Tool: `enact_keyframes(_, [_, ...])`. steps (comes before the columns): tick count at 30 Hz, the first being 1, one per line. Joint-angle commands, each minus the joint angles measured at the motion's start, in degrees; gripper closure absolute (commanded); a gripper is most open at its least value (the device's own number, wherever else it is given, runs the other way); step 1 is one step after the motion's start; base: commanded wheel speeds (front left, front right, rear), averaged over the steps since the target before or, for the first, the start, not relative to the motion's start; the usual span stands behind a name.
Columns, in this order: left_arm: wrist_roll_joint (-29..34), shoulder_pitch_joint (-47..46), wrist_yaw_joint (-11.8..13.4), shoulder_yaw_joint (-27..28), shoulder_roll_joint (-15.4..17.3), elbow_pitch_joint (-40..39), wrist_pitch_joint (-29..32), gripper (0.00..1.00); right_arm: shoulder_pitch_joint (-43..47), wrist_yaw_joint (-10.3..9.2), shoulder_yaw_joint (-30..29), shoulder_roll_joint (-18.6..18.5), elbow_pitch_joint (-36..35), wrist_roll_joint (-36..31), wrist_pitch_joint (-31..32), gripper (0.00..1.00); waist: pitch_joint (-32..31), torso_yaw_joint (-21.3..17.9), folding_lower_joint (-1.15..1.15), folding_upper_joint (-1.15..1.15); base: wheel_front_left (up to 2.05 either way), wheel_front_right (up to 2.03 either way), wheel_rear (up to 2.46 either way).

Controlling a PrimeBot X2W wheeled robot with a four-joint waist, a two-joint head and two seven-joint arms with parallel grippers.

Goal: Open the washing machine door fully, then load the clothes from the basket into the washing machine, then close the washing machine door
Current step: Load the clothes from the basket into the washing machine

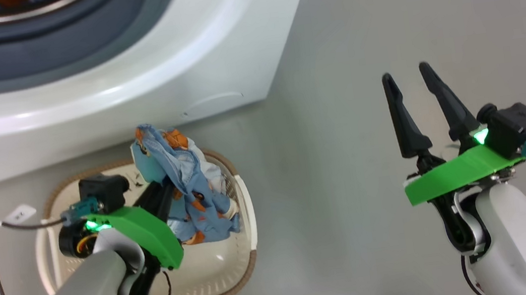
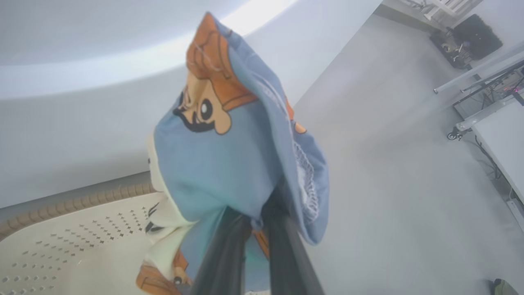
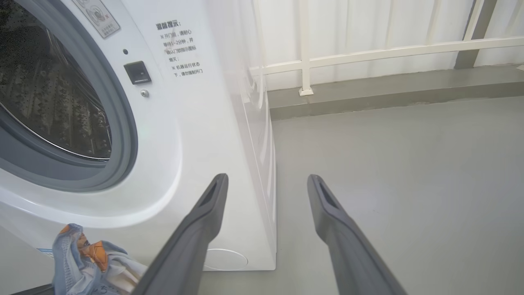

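left gripper (image 2: 256, 229) pinching crumpled printed clothes (image 1: 187, 188) over perforated oval basket (image 1: 219, 275) | right gripper (image 1: 405, 73) spread, right of basket

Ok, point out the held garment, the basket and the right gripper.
garment (image 1: 190, 185), head view, blue middle fold.
basket (image 1: 208, 272), head view, bare inner floor.
right gripper (image 1: 405, 72), head view, between open fingertips.
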Motion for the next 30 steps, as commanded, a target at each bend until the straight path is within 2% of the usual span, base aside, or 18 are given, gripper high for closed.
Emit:
enact_keyframes(1, [0.9, 1.2, -0.1, 2.3, 1.2, -1.5, -0.8, 1.00, 1.4, 0.42, 0.6, -0.2, -0.9, -0.8, -0.5, 0.00, -4.5, 1.7, 0.01, 0.00, 0.00, 0.00, 0.00])
enact_keyframes(11, [10.7, 10.0, 0.3, 15.3, 0.7, -11.0, -0.8, 1.00, 3.8, 0.42, 0.5, -1.7, 1.2, -0.1, -0.5, 0.00, -11.8, 4.8, 0.01, 0.00, 0.00, 0.00, 0.00])
enact_keyframes(20, [16.4, 16.6, 1.5, 22.6, -0.7, -18.8, -0.8, 1.00, 6.1, 0.42, 0.9, -3.9, 2.6, 1.5, -0.5, 0.00, -17.3, 7.6, 0.01, 0.00, 0.00, 0.00, 0.00])
enact_keyframes(30, [21.0, 20.1, 5.7, 28.3, -0.8, -26.9, -0.8, 1.00, 8.1, 0.42, 1.6, -5.3, 3.3, 2.9, -0.5, 0.00, -20.9, 10.2, 0.01, 0.00, 0.00, 0.00, 0.00])
